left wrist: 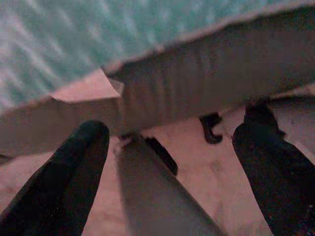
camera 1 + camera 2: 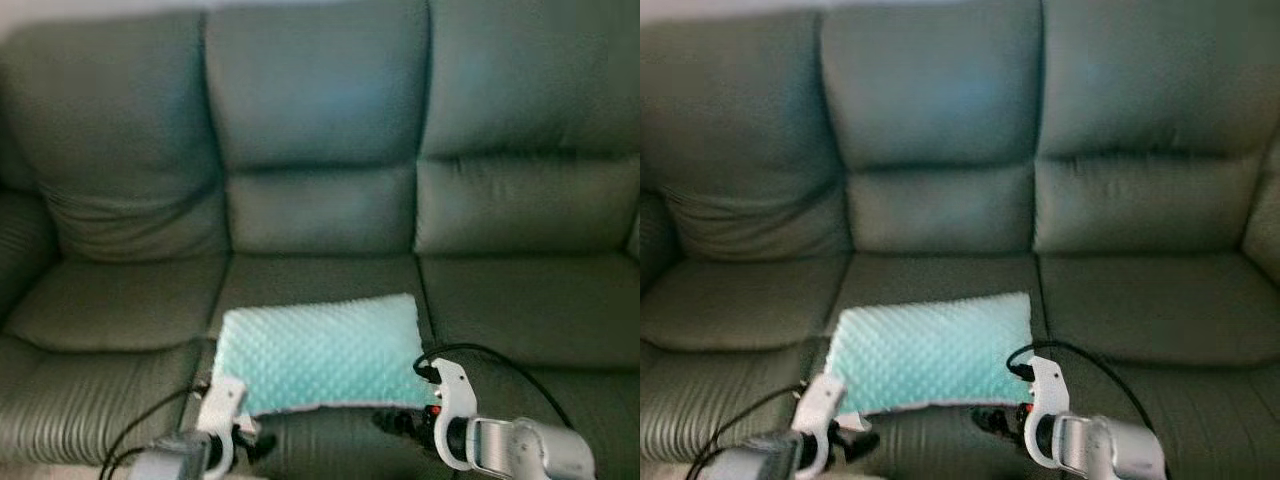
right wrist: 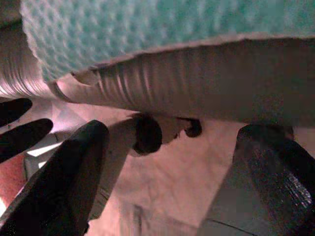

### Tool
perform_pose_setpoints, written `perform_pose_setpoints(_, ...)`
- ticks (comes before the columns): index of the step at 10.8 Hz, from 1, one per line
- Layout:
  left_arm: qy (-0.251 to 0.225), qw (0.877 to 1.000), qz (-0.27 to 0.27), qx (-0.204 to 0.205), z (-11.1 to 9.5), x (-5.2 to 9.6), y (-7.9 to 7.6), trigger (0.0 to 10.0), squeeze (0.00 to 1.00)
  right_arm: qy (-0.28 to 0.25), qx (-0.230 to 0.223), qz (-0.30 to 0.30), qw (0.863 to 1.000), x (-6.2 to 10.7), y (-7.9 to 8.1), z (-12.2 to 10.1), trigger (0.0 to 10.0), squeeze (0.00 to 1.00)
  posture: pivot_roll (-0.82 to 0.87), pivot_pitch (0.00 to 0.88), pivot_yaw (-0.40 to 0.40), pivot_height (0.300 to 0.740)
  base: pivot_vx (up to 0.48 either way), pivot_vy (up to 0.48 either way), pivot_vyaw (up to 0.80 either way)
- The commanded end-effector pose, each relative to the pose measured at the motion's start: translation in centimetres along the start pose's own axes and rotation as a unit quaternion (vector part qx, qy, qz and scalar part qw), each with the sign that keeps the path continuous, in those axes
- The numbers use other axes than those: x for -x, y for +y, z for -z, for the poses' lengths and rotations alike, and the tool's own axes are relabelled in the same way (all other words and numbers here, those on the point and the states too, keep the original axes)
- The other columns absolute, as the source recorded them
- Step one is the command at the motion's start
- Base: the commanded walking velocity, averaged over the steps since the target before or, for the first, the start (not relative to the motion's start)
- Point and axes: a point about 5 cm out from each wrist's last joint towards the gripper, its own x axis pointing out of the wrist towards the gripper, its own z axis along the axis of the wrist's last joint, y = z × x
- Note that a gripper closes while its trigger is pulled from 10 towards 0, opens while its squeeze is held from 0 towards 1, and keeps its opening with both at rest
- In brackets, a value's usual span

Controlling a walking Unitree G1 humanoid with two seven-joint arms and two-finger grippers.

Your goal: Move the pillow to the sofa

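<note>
A mint-green dotted pillow [image 2: 315, 350] lies flat on the front part of the middle seat of the dark grey-green sofa [image 2: 320, 210]. My left gripper [image 2: 252, 440] is just below the pillow's near left corner, at the seat's front edge. It is open, and its black fingers [image 1: 64, 182] stand wide apart with nothing between them. My right gripper [image 2: 396, 421] sits below the pillow's near right corner, also open and holding nothing. In the right wrist view the pillow [image 3: 162, 24] rests on the cushion's ribbed front edge above the fingers [image 3: 59, 182].
The sofa has three seats with tall back cushions; the left seat [image 2: 110, 310] and right seat [image 2: 540, 300] are bare. Black cables [image 2: 500, 365] loop from my wrists over the seat front. Pale floor [image 1: 197, 172] lies beneath the sofa's front.
</note>
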Motion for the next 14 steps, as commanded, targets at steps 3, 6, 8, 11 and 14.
perform_pose_setpoints(3,0.015,1.000,-0.013,0.005,0.5,-1.3,-0.1,10.0,0.00,-0.007,0.071,0.013,0.997,-0.6,-0.5,-0.2,10.0,0.00,-0.30,0.290,0.079,0.740,0.000,0.000,0.00)
perform_pose_setpoints(6,-0.005,0.999,-0.042,-0.003,-1.0,-2.4,0.0,10.0,0.00,-0.019,0.100,-0.015,0.995,-2.5,0.6,-1.7,10.0,0.00,-0.31,0.330,0.080,0.740,0.000,0.000,0.00)
perform_pose_setpoints(8,-0.004,0.998,-0.065,-0.027,-1.7,-2.6,0.4,10.0,0.00,-0.039,0.137,-0.013,0.990,-4.0,0.9,-2.4,10.0,0.00,-0.29,0.348,0.084,0.740,0.000,0.000,0.00)
perform_pose_setpoints(11,-0.028,0.995,-0.091,-0.026,-2.4,-2.8,0.7,10.0,0.00,-0.056,0.154,-0.003,0.986,-5.3,0.4,-2.8,10.0,0.00,-0.28,0.364,0.093,0.740,0.000,0.000,0.00)
perform_pose_setpoints(14,-0.096,0.983,-0.154,0.000,-4.6,-2.2,2.0,10.0,0.00,-0.101,0.175,0.012,0.979,-6.0,0.3,-3.8,10.0,0.00,-0.27,0.369,0.096,0.740,0.000,0.000,0.00)
